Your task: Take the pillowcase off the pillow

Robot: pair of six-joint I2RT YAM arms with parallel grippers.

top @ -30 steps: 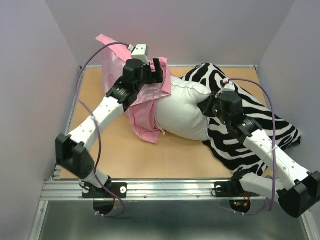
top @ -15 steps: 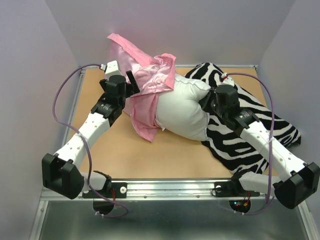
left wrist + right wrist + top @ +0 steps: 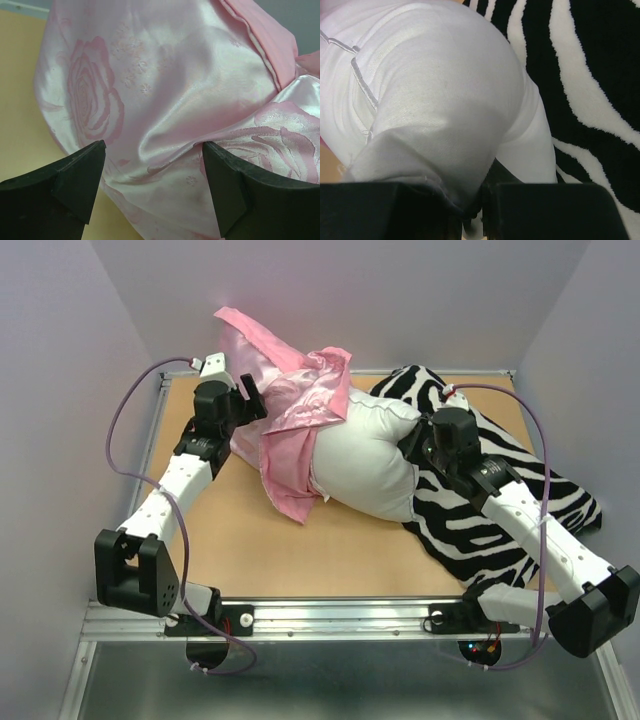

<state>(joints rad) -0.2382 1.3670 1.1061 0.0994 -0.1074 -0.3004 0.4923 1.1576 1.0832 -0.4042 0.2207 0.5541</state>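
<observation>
From above, the pillow [image 3: 365,465] lies across the middle of the tan worktop [image 3: 300,550], its right end bare and resting on the zebra blanket [image 3: 510,490]. The pillowcase [image 3: 290,405] covers only its left, far end, bunched and heaped up toward the back wall, with a loose flap trailing down toward the near side. The left gripper [image 3: 243,400] sits at the left flank of that pink heap; the right gripper [image 3: 415,445] is pressed into the pillow's bare right end.

The left wrist view shows the jaws apart, both black fingers [image 3: 65,185] low in the frame with glossy rose-patterned satin filling the space beyond them and nothing caught between. The cloth looks thin, limp and very slick, so a shallow pinch would likely slide off; a doubled fold or the plain pink hem [image 3: 260,35] at upper right seems the surer place to bite.

The right wrist view shows the jaws clamped together on a gathered nub of the pillow's white ticking, zebra stripes beside it. The pillow appears light and squashy, and its woven cover looks far grippier than the satin, which suits it as the anchor while the case is drawn off leftward.
</observation>
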